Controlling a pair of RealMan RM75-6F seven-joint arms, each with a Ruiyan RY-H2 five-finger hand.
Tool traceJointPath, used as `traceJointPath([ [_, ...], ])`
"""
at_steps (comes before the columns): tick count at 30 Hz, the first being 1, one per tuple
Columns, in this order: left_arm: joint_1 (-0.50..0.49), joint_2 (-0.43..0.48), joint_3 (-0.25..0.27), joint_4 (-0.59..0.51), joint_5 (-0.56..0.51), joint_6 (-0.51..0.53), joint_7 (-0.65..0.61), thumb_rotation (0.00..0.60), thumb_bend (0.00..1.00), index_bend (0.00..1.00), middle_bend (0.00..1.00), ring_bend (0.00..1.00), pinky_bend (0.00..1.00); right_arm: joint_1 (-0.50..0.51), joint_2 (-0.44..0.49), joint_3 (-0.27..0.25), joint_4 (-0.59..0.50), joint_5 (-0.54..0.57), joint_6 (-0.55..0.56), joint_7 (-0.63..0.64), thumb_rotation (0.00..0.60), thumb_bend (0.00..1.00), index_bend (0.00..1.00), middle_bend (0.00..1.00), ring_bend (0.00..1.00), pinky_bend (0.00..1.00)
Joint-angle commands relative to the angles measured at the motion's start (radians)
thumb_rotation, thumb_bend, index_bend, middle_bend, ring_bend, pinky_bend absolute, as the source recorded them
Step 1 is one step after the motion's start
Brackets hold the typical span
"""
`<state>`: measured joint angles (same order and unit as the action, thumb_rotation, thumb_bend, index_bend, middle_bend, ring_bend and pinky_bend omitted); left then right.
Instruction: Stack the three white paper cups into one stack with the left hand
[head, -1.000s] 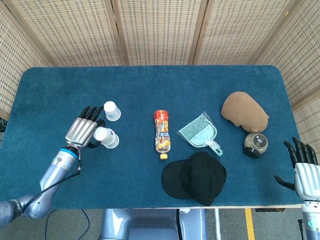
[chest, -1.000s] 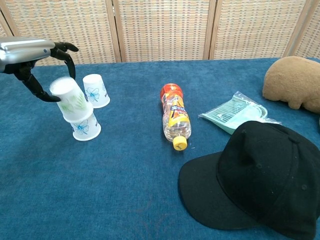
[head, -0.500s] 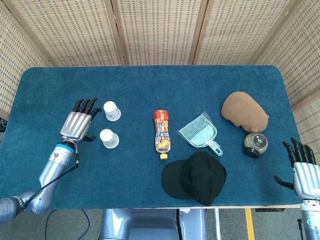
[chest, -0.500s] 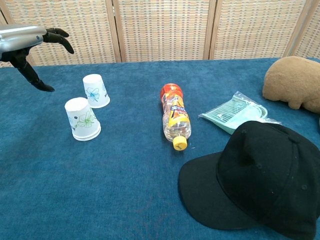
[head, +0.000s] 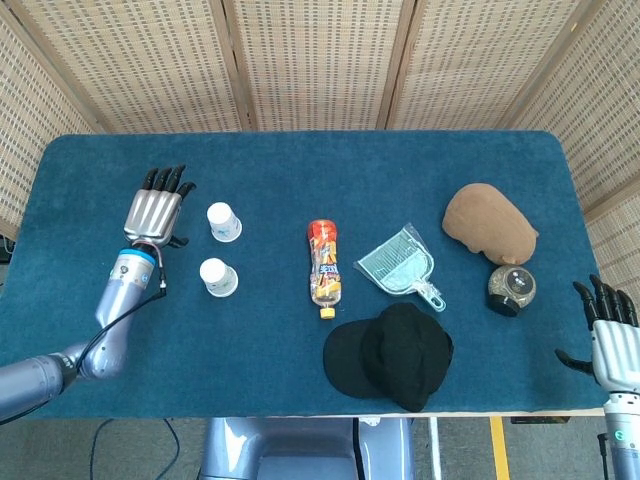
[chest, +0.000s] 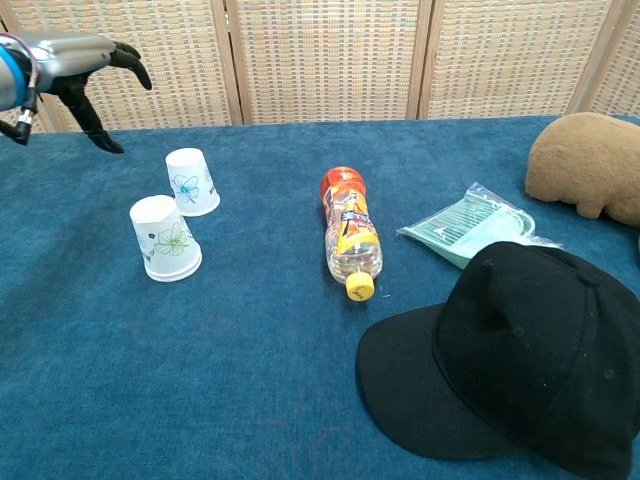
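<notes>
A stack of white paper cups (head: 217, 277) (chest: 164, 238), upside down with a green leaf print on the top one, stands at the table's left. Just behind it stands a single upside-down white cup (head: 223, 222) (chest: 192, 181) with a blue flower print. My left hand (head: 156, 211) (chest: 84, 62) hovers open to the left of the single cup, fingers spread, holding nothing. My right hand (head: 611, 337) is open off the table's front right corner, seen only in the head view.
An orange-labelled bottle (head: 323, 266) lies mid-table. Right of it are a pale green dustpan (head: 400, 265), a black cap (head: 395, 352), a brown plush (head: 488, 222) and a small dark jar (head: 511, 289). Wicker screens stand behind the blue table (head: 300, 170).
My left hand let go of the leaf-print cup, which settled onto the lower cup. The hand then opened and drew back and away toward the far left.
</notes>
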<state>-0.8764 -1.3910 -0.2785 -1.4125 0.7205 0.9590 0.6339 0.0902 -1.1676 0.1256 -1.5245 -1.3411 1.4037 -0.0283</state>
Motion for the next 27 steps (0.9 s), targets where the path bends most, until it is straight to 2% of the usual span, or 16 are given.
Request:
traceJointPath([
  [1, -0.039, -0.049, -0.007, 0.072, -0.040, -0.041, 0.005, 0.600, 0.18, 0.23, 0.00, 0.00, 0.00, 0.000, 0.000, 0.001, 0.002, 0.003, -0.003, 0.003, 0.600, 0.05, 0.13, 0.00, 0.00, 0.00],
  [5, -0.080, -0.115, -0.004, 0.178, -0.080, -0.092, 0.008, 0.600, 0.18, 0.25, 0.00, 0.00, 0.00, 0.005, -0.002, 0.001, 0.013, 0.017, -0.023, 0.008, 0.600, 0.06, 0.13, 0.00, 0.00, 0.00],
  [16, -0.136, -0.223, 0.013, 0.368, -0.155, -0.153, 0.045, 0.600, 0.19, 0.26, 0.00, 0.00, 0.00, 0.016, -0.012, 0.003, 0.036, 0.045, -0.060, 0.009, 0.600, 0.05, 0.13, 0.00, 0.00, 0.00],
  [23, -0.158, -0.267, 0.016, 0.446, -0.159, -0.189, 0.041, 0.600, 0.19, 0.26, 0.00, 0.00, 0.00, 0.021, -0.013, 0.009, 0.045, 0.060, -0.072, 0.015, 0.600, 0.05, 0.13, 0.00, 0.00, 0.00],
  [27, -0.184, -0.320, 0.015, 0.527, -0.151, -0.229, 0.029, 0.600, 0.20, 0.26, 0.00, 0.00, 0.00, 0.026, -0.017, 0.011, 0.054, 0.073, -0.087, 0.014, 0.600, 0.06, 0.13, 0.00, 0.00, 0.00],
])
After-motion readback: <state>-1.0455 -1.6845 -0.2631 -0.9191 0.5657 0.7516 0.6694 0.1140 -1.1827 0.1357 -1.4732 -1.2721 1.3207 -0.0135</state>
